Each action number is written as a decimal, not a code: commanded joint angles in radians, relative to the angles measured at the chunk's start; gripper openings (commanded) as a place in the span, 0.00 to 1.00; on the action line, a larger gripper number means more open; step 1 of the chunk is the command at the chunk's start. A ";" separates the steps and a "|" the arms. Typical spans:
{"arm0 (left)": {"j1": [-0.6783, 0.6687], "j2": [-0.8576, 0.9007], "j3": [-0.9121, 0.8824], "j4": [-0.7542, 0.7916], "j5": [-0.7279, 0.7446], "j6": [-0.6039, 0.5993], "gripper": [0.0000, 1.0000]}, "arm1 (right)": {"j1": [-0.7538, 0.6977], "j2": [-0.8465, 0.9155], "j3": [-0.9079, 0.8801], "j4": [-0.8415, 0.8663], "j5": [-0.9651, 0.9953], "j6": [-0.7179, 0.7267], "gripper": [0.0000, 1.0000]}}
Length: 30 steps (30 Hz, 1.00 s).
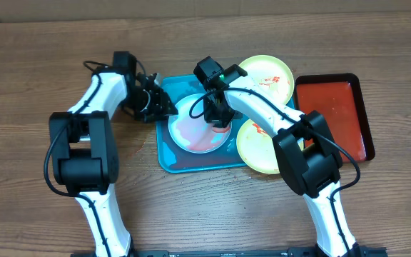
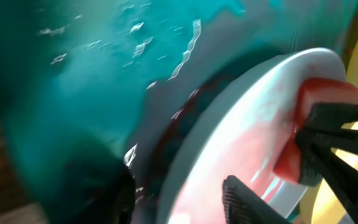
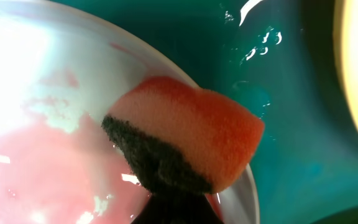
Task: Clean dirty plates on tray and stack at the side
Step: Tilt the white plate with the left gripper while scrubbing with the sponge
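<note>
Left end effector open, right end effector gripping red sponge: we may shove the round whitish plastic plate toward 9 o'clock.

Evenly lit and sharp from overhead. Super blurry at the left wrist, glints off the tray. Blown-out white on the plate at right wrist.

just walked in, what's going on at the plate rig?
The right claw grips an orange sponge and presses it on the whitish plate. That plate is smeared pink-red and sits on the turquoise tray. The left claw is at the plate's left rim, jaws apart. The sauce-streaked far plate and the near plate lie to the right. Nothing is stacked yet.
</note>
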<state>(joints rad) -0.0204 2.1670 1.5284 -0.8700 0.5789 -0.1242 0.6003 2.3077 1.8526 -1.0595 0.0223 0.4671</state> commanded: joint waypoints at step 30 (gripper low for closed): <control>-0.109 0.013 -0.008 -0.057 -0.117 -0.191 0.04 | 0.122 0.014 -0.036 0.042 -0.308 0.135 0.04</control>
<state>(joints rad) -0.1356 2.1498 1.5330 -0.9352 0.3477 -0.2642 0.6662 2.3066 1.8412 -1.0302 -0.1898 0.5484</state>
